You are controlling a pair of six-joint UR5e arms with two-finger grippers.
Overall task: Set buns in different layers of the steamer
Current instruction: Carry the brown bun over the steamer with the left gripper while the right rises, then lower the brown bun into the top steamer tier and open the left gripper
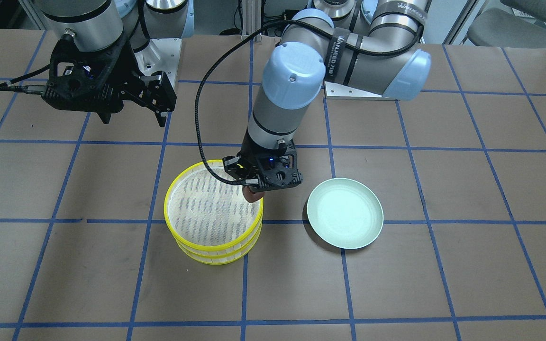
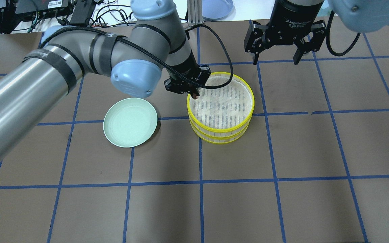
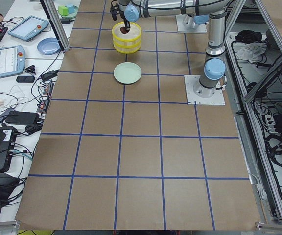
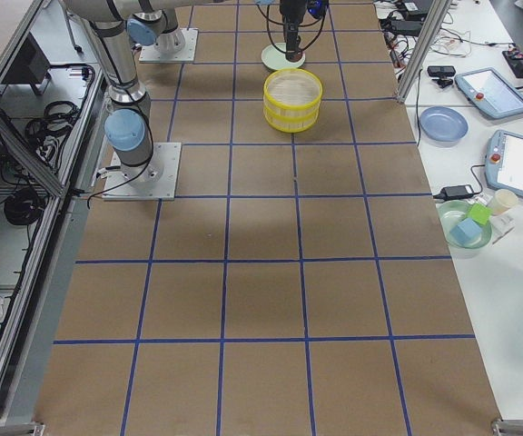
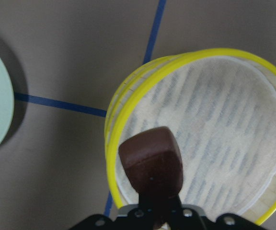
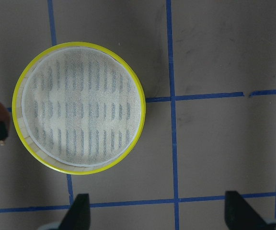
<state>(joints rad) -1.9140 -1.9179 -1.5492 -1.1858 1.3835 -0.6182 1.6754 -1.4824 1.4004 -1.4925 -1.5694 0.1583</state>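
Observation:
The two yellow-rimmed steamer layers (image 1: 213,213) stand stacked, the top mesh floor bare; they also show in the overhead view (image 2: 221,106), the left wrist view (image 5: 210,134) and the right wrist view (image 6: 78,108). My left gripper (image 1: 254,192) is shut on the dark reddish-brown bun (image 5: 151,160), held just above the steamer's rim on the plate side (image 2: 194,95). My right gripper (image 2: 280,55) is open and empty, raised behind the steamer. The pale green plate (image 2: 130,122) is bare. The cream-white bun is not in view.
Brown table with blue tape grid. The left arm's black cable (image 2: 221,54) loops over the steamer's far edge. In the side views, tablets (image 3: 27,27) and bowls (image 4: 443,123) sit on benches beyond the table's edge.

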